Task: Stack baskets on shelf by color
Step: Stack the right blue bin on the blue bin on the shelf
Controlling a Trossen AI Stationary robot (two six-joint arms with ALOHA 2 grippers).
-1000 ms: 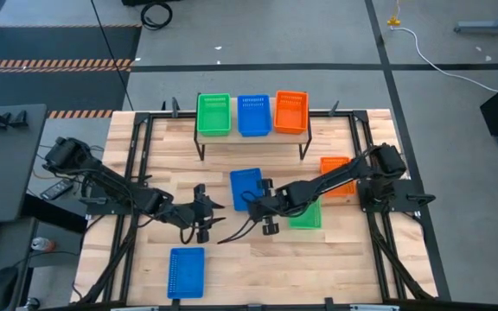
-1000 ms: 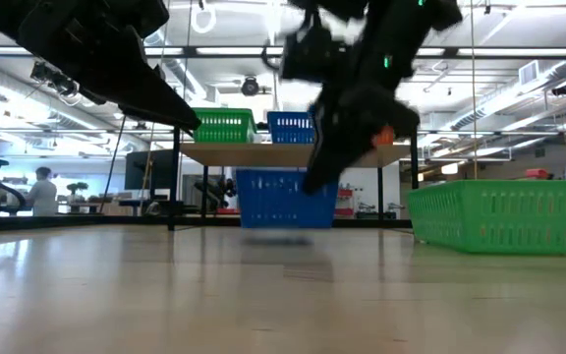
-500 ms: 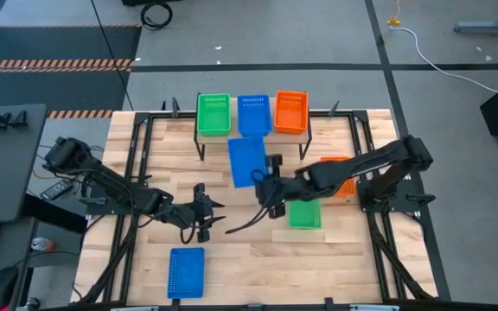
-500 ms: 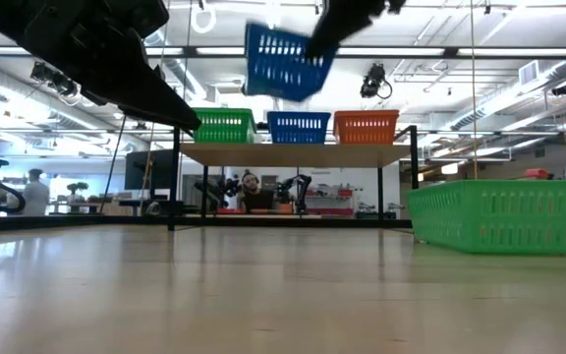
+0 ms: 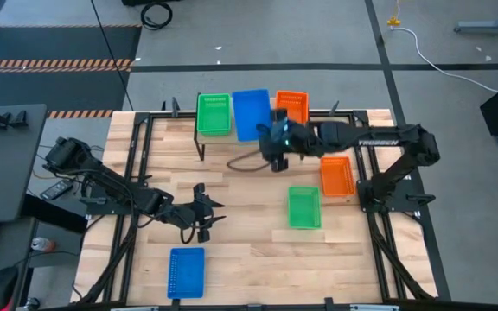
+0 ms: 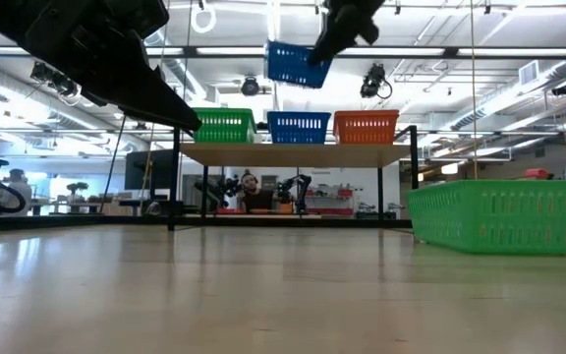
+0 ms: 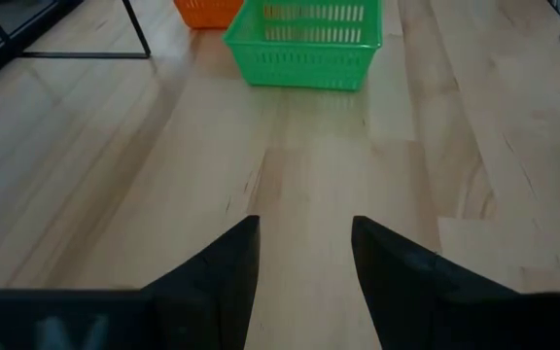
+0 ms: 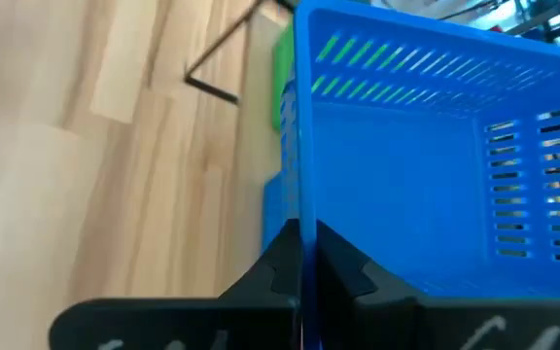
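Blue basket up over the shelf

My right gripper pinched the blue basket wall; low and right wrist views showed the shelf's blue one underneath. Left gripper sat open.

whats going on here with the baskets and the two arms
The right gripper is shut on the rim of a blue basket and holds it in the air above the shelf, over the blue basket standing there between a green basket and an orange basket. The left gripper hovers open low over the table. A green, an orange and another blue basket sit on the table.
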